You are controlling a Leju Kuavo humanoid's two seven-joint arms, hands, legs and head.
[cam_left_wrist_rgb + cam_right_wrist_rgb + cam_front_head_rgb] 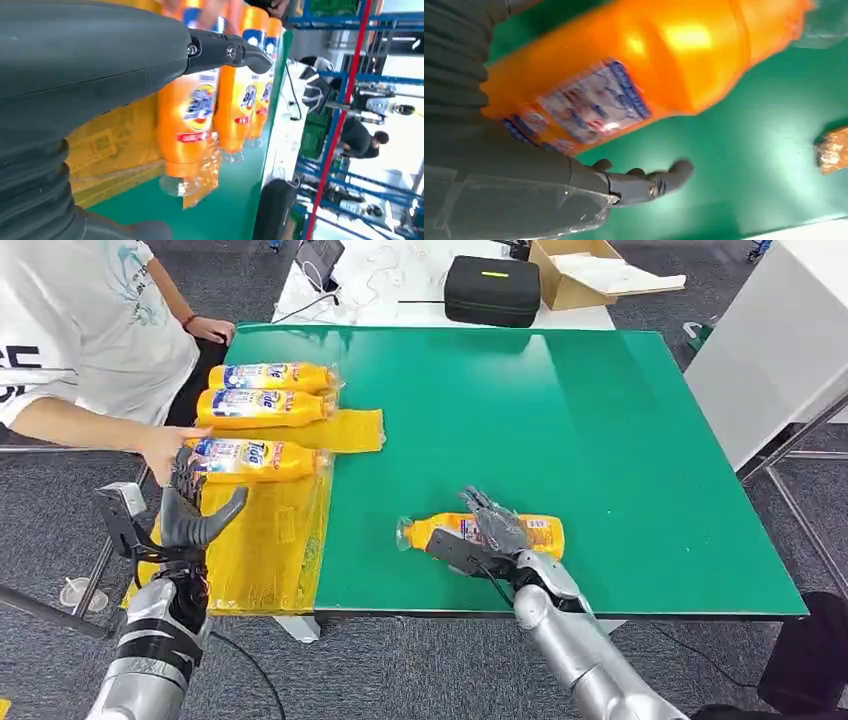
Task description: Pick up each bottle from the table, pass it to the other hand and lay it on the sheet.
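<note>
The right hand (497,530) is open over an orange bottle (480,533) lying on the green table (600,440) at about 6 o'clock. The left hand (190,512), fingers released, hovers at 8 o'clock over the yellow sheet (270,550), where three bottles (262,405) lie.

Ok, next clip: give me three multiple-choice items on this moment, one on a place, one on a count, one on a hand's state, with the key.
1. Where does the bottle under the right robot hand lie?
A. on the yellow sheet
B. on the bare green table
C. on the floor

2. How many bottles lie by the yellow sheet at the table's left side?
A. one
B. three
C. five

3. What is the left robot hand doing?
A. raised, open, holding nothing
B. gripping a bottle
C. pressing on the table

Key: 1 B, green surface surrounds that bottle; 2 B, three orange bottles lie side by side there; 3 A, its fingers are spread with nothing between them.
</note>
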